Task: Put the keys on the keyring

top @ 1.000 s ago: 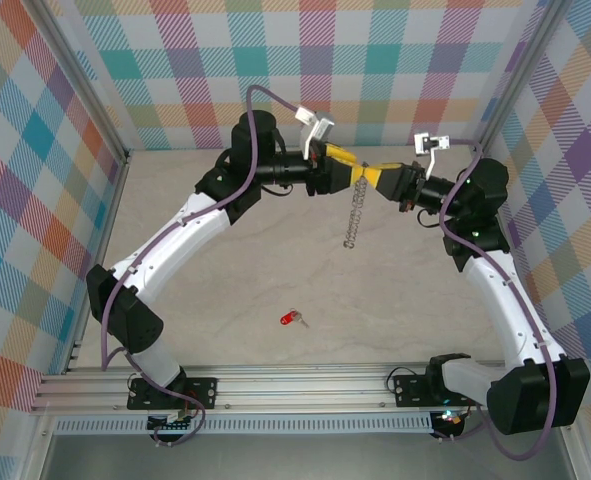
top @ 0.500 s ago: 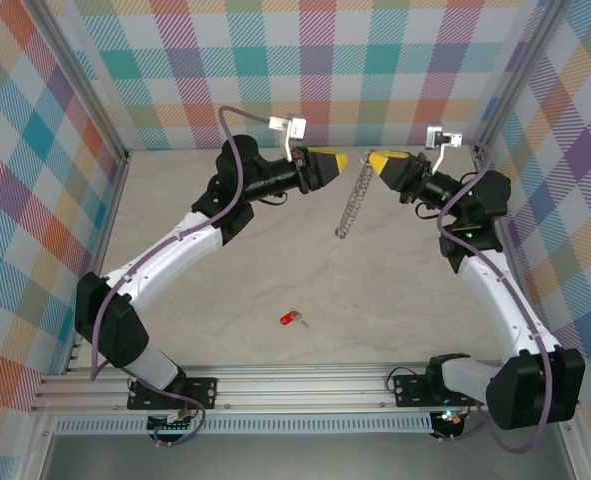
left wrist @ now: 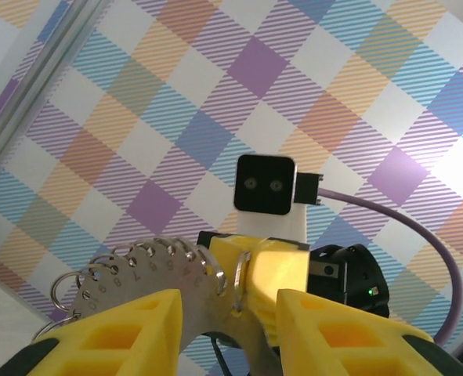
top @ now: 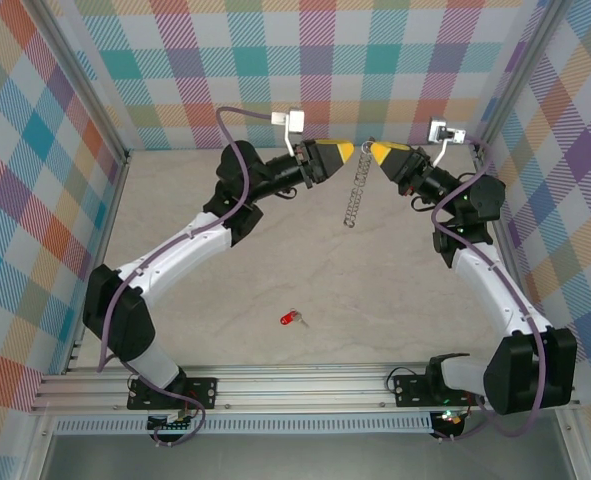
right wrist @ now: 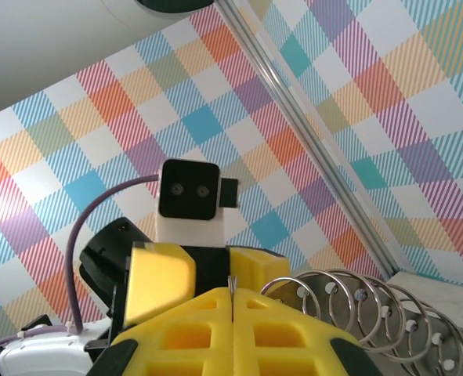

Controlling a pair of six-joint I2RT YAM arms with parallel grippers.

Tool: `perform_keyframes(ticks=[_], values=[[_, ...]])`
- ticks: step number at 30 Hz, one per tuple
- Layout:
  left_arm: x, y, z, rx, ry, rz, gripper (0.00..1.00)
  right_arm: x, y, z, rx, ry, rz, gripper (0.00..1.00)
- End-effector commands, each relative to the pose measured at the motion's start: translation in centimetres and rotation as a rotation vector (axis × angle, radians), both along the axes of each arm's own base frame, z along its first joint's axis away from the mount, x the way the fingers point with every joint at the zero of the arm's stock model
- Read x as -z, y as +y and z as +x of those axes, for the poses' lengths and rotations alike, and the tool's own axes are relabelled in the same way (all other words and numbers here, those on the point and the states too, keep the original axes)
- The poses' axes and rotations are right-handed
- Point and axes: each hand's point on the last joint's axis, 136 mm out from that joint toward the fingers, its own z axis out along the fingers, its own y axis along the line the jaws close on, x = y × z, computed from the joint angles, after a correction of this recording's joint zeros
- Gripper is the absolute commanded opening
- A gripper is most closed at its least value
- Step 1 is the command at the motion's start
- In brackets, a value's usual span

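At the far end of the bench, top external view:
- Left gripper and right gripper: raised, facing tip to tip, just apart.
- Keyring: a run of silver links hanging from the right gripper's tips. Whether its lower end touches the bench cannot be told.
- Key: red head, short silver blade. It lies alone on the bench near the arm bases, well apart from both grippers.
- Judgement: the keyring is held up and out so that the other arm can work on it. The key is not yet fetched, so the task looks early.

Left wrist view:
- Left fingers: spread apart, nothing between them.
- Seen through the gap: the right gripper, with one ring of the keyring pinched at its tips. The remaining links arc away to the left.
- Above the right gripper: its camera module.

Right wrist view:
- Right fingers: pressed together, a sliver of metal at the seam. The rings fan out to the right.
- Opposite: the left gripper, its fingers parted.

Writing: no brand, label or lettering can be read on the grippers, the camera module or the plaid wall.
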Motion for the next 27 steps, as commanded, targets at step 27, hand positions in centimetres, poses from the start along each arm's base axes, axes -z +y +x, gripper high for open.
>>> perform_keyframes(ticks=[27], values=[[-2.0,-1.5,-1.2,0.043,-0.063,-0.055,0.43,-0.4,0.0,-0.4,0.001,-0.042,0.033,0.00]])
